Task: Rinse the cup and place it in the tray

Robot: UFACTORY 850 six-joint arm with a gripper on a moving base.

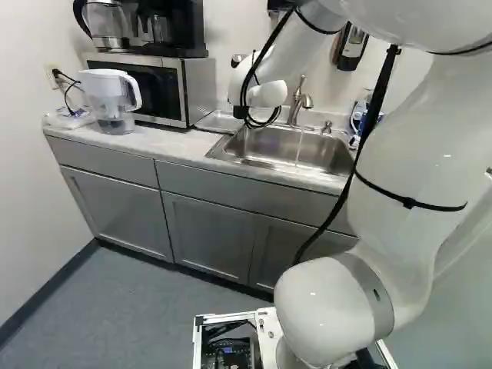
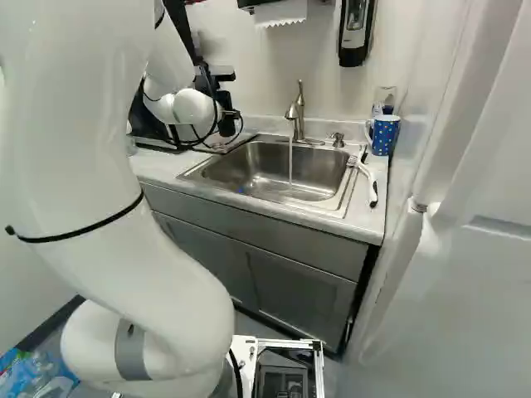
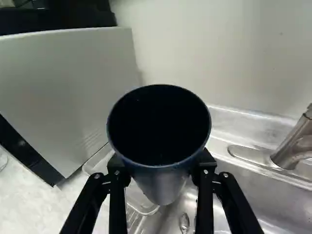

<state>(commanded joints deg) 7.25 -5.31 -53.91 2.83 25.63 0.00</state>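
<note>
In the right base view my gripper point(image 2: 227, 124) is a dark shape beyond the white wrist, left of the faucet; its fingertips are hidden there. The wrist view shows the gripper point(image 3: 162, 168) shut on the cup point(image 3: 163, 183), one finger on each side. The cup is dark inside and greyish outside, with its round mouth facing the camera. Beneath and beyond it lies the clear tray point(image 3: 89, 167), between the microwave and the sink, partly covered by the cup. The tray point(image 1: 217, 121) also shows beside the sink in the left base view.
Water runs from the faucet point(image 2: 296, 112) into the steel sink point(image 2: 274, 170). The microwave point(image 1: 157, 86) and a pitcher point(image 1: 111, 100) stand on the counter to the left. A blue dotted mug point(image 2: 383, 135) and a white-handled brush point(image 2: 367, 180) are right of the sink. A spoon point(image 3: 184, 223) lies below the gripper.
</note>
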